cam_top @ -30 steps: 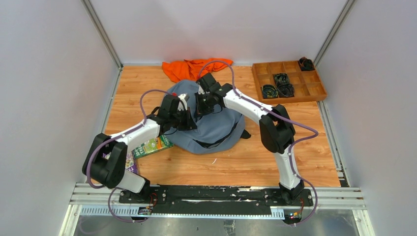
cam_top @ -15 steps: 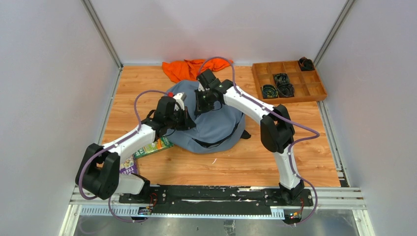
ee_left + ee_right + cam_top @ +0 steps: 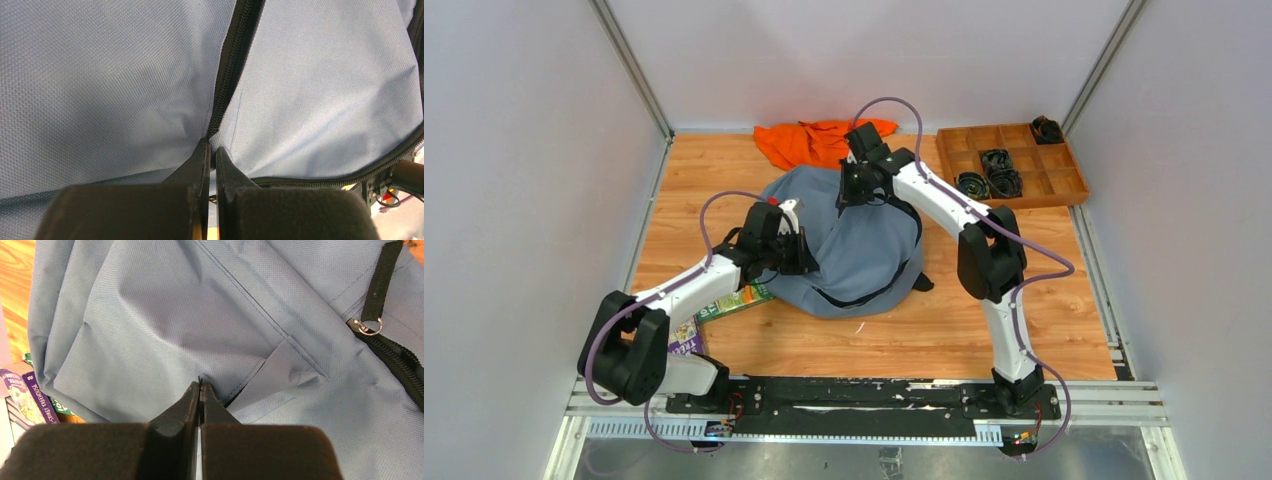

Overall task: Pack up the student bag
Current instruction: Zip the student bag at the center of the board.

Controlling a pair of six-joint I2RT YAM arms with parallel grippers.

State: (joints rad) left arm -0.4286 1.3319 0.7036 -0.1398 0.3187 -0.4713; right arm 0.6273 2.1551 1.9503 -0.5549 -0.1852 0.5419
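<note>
The grey-blue student bag (image 3: 864,255) lies in the middle of the table, its top pulled up toward the back right. My left gripper (image 3: 802,258) rests on its left side. In the left wrist view that gripper (image 3: 211,146) is shut, pinching the fabric at the lower end of a dark zipper line (image 3: 232,65). My right gripper (image 3: 852,195) is at the bag's raised top. In the right wrist view it (image 3: 200,385) is shut, a thin dark sliver of the bag poking out between its tips. A black strap with a metal ring (image 3: 369,326) lies to the right.
Books (image 3: 732,300) stick out from under the bag's left edge, and they show as a pile of books (image 3: 25,400) in the right wrist view. An orange cloth (image 3: 814,142) lies behind the bag. A wooden compartment tray (image 3: 1064,185) with dark coiled items stands at the back right.
My right gripper has moved toward the back right, drawing the bag's top with it and stretching the bag. My left gripper has shifted slightly left and stays shut on the bag.
</note>
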